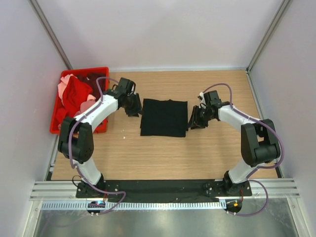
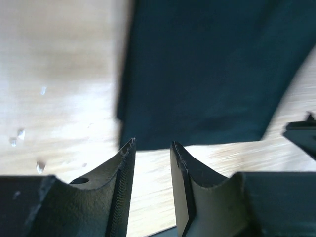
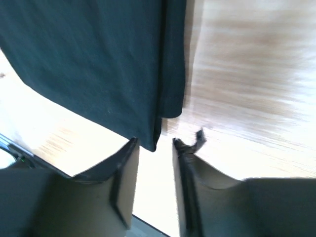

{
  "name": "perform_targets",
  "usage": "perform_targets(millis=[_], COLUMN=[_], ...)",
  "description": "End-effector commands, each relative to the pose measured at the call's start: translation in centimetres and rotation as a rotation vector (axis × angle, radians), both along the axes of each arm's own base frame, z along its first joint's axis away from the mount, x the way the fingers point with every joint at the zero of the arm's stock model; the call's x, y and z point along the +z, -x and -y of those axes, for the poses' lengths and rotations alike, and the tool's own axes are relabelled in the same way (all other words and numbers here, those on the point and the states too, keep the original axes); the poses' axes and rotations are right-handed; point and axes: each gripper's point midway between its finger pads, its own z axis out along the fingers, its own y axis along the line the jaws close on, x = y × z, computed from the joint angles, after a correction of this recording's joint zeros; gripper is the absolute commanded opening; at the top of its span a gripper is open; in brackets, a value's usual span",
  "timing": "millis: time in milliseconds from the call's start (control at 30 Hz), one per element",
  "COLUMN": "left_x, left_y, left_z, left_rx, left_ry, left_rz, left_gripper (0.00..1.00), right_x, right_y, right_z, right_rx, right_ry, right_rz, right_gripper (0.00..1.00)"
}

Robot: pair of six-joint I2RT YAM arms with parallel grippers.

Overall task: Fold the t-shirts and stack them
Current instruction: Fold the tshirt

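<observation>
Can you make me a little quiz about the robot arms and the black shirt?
1. True or false: the black t-shirt lies folded on the table, with the left gripper at one side edge and the right gripper at the other.
2. Pick one: where are the red and pink shirts?
A) in the red crate
B) on top of the black t-shirt
C) hanging from an arm
3. Fill in the missing word: both grippers are ____ and hold nothing.

Key: 1 true; 2 A; 3 open.
</observation>
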Motion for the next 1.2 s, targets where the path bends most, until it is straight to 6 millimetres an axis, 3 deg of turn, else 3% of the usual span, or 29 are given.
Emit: perform_targets(millis=[0, 33, 100, 133, 167, 200, 233, 267, 300, 333, 400, 500, 567, 667, 767, 900, 1033, 1100, 1167], left_x=[3.6, 4.0, 4.8, 3.6, 3.4, 3.4, 2.0, 1.8, 1.8, 0.6, 0.8, -0.6, -1.2, -2.7, -5.6, -7.7, -6.7, -5.4, -3.3], left_y=[-3.0, -3.4, -5.1, -5.5, -6.0, -6.6, -6.8, -7.5, -8.2, -8.7, -10.4, -12.8, -14.6, -15.7, -15.5, -14.8, -15.1, -15.6, -15.7], left_z=[1.4, 2.2, 3.4, 4.0, 4.7, 5.2, 5.6, 6.0, 6.2, 6.3, 6.5, 5.8, 4.8, 3.8, 1.6, 0.2, -0.3, -0.1, 0.3], left_rx=[-0.076, -0.098, -0.119, -0.129, -0.141, -0.139, -0.141, -0.143, -0.142, -0.140, -0.134, -0.094, -0.034, 0.043, 0.161, 0.235, 0.245, 0.231, 0.201], left_ry=[0.039, 0.073, 0.115, 0.125, 0.155, 0.173, 0.183, 0.198, 0.202, 0.195, 0.195, 0.193, 0.221, 0.244, 0.198, 0.163, 0.149, 0.162, 0.191], left_rz=[0.119, 0.124, 0.164, 0.142, 0.140, 0.144, 0.118, 0.137, 0.151, 0.135, 0.165, 0.184, 0.202, 0.189, 0.116, 0.078, 0.110, 0.138, 0.169], left_gripper=[0.36, 0.36, 0.36, 0.36, 0.36, 0.35, 0.35, 0.35, 0.35, 0.35, 0.35, 0.34, 0.34, 0.35, 0.34, 0.33, 0.34, 0.35, 0.36], right_x=[3.3, 3.9, 4.9, 4.9, 6.0, 5.2, 5.4, 6.4, 6.3, 5.3, 5.9, 4.3, 2.6, -0.5, -3.5, -4.6, -5.7, -5.3, -3.6], right_y=[-2.6, -3.0, -5.0, -5.6, -6.9, -7.6, -8.3, -9.6, -10.3, -10.8, -12.5, -14.5, -16.1, -17.5, -17.4, -17.0, -16.6, -16.6, -16.9], right_z=[1.4, 0.9, -0.1, -0.5, -1.0, -1.4, -1.6, -2.3, -2.4, -2.7, -3.4, -3.7, -3.0, -1.5, -0.6, -0.5, 0.0, -0.1, -0.4], right_rx=[-0.026, -0.015, 0.010, 0.018, 0.030, 0.038, 0.044, 0.056, 0.055, 0.058, 0.071, 0.081, 0.059, -0.003, -0.038, -0.071, -0.088, -0.083, -0.075], right_ry=[0.019, -0.018, -0.071, -0.086, -0.116, -0.126, -0.140, -0.171, -0.181, -0.191, -0.236, -0.240, -0.232, -0.218, -0.194, -0.196, -0.177, -0.201, -0.225], right_rz=[0.083, 0.092, 0.143, 0.144, 0.176, 0.162, 0.174, 0.210, 0.211, 0.187, 0.209, 0.199, 0.209, 0.194, 0.157, 0.173, 0.158, 0.159, 0.192], right_gripper=[0.35, 0.23, 0.15, 0.12, 0.11, 0.11, 0.11, 0.11, 0.11, 0.11, 0.11, 0.11, 0.11, 0.09, 0.07, 0.07, 0.07, 0.09, 0.17])
